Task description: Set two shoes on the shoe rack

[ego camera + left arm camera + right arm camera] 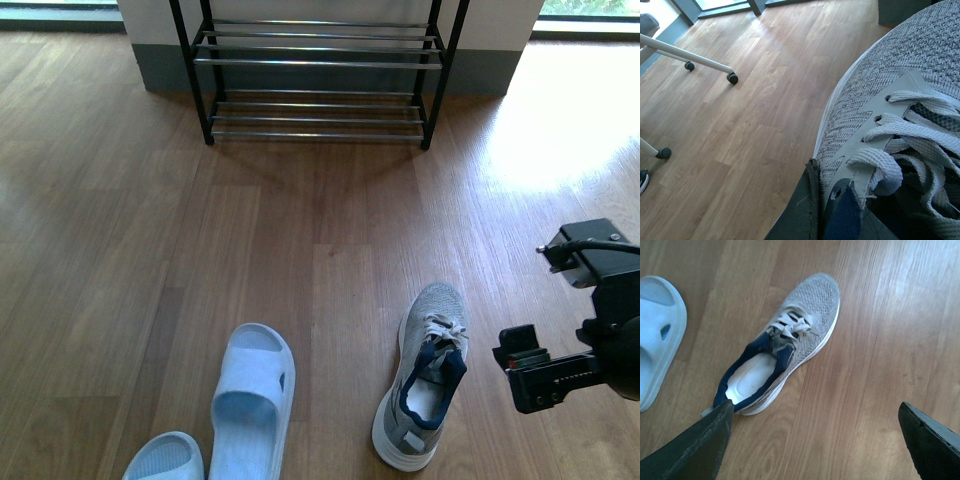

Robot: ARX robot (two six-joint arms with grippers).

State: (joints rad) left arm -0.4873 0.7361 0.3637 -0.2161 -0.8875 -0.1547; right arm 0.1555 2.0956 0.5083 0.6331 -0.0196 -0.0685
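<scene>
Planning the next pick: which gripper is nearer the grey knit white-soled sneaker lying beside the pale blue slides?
Right. The right gripper hangs open just right of that grey sneaker; the left gripper, outside the front view, grips the other grey sneaker.

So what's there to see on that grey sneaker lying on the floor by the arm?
The grey sneaker has a knit upper, a thick white sole, navy lining, a pale insole and grey laces. It stands upright on the wooden floor, toe towards the shoe rack. Only the floor touches it: the open right gripper is beside it, apart, and a pale blue slide lies apart on its other side.
</scene>
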